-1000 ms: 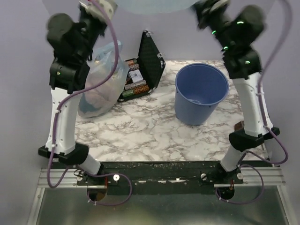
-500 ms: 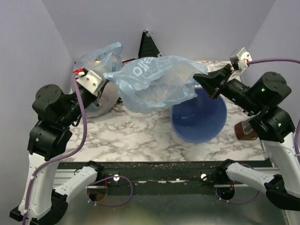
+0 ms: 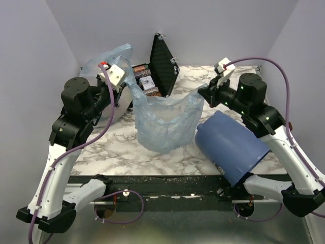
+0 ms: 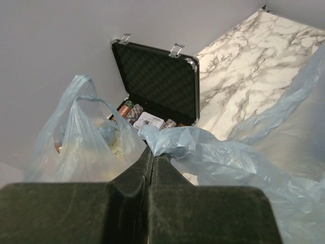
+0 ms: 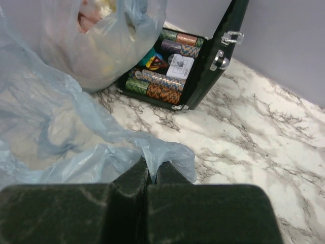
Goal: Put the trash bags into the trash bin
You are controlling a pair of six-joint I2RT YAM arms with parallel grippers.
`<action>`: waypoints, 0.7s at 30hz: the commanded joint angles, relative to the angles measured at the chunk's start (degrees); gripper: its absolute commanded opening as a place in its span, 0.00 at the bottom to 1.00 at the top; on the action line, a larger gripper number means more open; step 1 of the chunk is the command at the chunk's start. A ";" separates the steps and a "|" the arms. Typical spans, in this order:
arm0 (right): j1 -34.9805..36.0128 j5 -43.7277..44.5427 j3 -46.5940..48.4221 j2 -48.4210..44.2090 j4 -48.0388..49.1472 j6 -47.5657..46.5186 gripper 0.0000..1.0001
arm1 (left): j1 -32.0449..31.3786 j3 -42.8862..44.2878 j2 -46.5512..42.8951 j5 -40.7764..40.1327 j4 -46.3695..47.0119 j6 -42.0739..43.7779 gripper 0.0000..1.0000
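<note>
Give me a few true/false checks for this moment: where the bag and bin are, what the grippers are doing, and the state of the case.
1. The light-blue trash bag hangs between the left gripper and the right gripper. True.
2. The blue trash bin stands upright, mouth up. False: it is tipped over, and only its outer wall shows from above.
3. Both grippers have their jaws shut on the bag's film. True.
4. The black chip case is closed. False: its lid is raised and rows of chips show.
5. The bag is inside the bin. False: it hangs outside, beside it.
</note>
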 commanded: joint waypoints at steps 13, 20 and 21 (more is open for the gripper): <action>-0.28 0.93 0.88 -6.16 -2.25 -2.67 0.01 | 0.14 -2.83 -4.48 9.75 0.49 -7.08 0.70; -5.10 18.94 17.56 9.11 1.89 0.59 0.01 | -10.02 4.73 0.17 9.95 2.26 -17.66 0.99; -6.33 20.10 19.94 10.97 2.24 1.20 0.01 | -14.23 4.56 0.61 9.51 2.35 -17.04 0.99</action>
